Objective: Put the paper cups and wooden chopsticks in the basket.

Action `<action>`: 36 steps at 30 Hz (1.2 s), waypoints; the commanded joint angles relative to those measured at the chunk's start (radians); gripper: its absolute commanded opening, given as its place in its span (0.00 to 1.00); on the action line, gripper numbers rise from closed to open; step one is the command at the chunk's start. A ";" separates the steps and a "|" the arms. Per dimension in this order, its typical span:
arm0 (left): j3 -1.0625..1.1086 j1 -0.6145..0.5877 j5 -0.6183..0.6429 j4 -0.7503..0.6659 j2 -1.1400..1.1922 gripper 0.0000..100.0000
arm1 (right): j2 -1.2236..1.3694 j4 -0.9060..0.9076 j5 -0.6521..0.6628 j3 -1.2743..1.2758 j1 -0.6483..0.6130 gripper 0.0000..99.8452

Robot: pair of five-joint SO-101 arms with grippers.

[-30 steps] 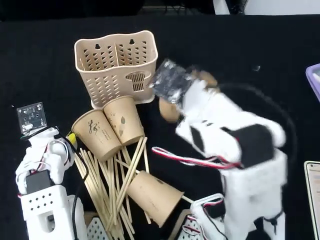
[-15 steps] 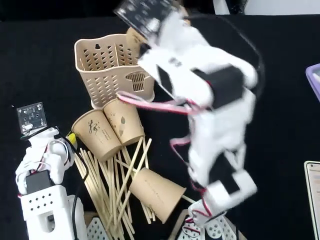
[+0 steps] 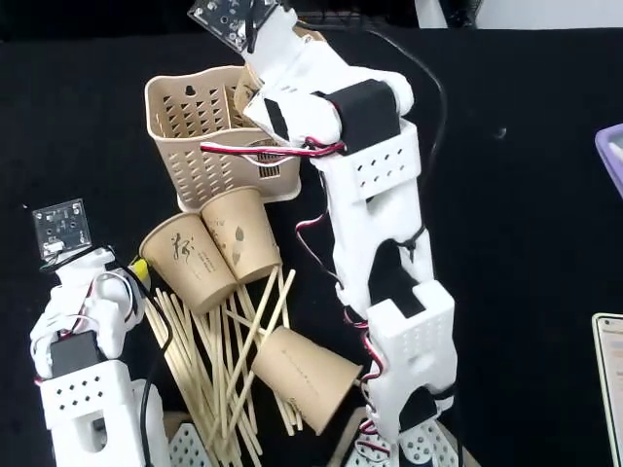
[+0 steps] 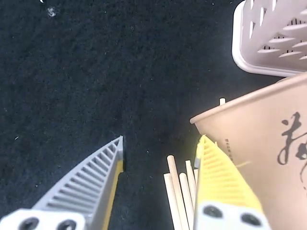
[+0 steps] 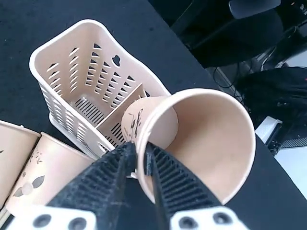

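A beige slotted basket (image 3: pixel 195 136) (image 5: pixel 81 81) stands at the back of the black table. My right gripper (image 5: pixel 141 148) is shut on the rim of a paper cup (image 5: pixel 201 139) and holds it tilted over the basket's right compartment; in the high view that cup (image 3: pixel 245 86) sits at the basket's rim. Two paper cups (image 3: pixel 185 258) (image 3: pixel 243 233) lie in front of the basket, and a third (image 3: pixel 302 379) lies on a spread of wooden chopsticks (image 3: pixel 219 360). My left gripper (image 4: pixel 162 143) is open and low, beside a lying cup (image 4: pixel 268 158) and the chopstick ends (image 4: pixel 177 191).
A purple container (image 3: pixel 613 156) pokes in at the right edge, with a flat white card (image 3: pixel 608 360) below it. The right arm's links (image 3: pixel 380 224) stretch over the table's middle. Bare black cloth lies to the right and far left.
The right arm has swung from the middle of the table up and back to the basket, carrying the cup. The left arm and the lying cups have not moved.
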 commanded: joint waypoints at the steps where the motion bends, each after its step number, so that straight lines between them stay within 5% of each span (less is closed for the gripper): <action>1: -0.007 -0.001 0.011 -0.018 -0.006 0.25 | -0.050 0.012 -0.072 -0.048 -0.017 0.23; 13: -0.007 -0.001 0.009 -0.018 -0.006 0.25 | -0.421 0.040 -0.089 0.087 0.015 0.22; 21: -0.007 -0.001 0.009 -0.018 -0.006 0.25 | -0.964 0.035 -0.072 0.848 0.012 0.22; 29: -0.007 0.001 0.009 -0.018 -0.006 0.25 | -1.417 0.008 0.176 1.664 -0.005 0.22; 36: 0.008 0.001 0.009 -0.051 -0.006 0.25 | -1.483 0.009 0.394 2.077 -0.166 0.22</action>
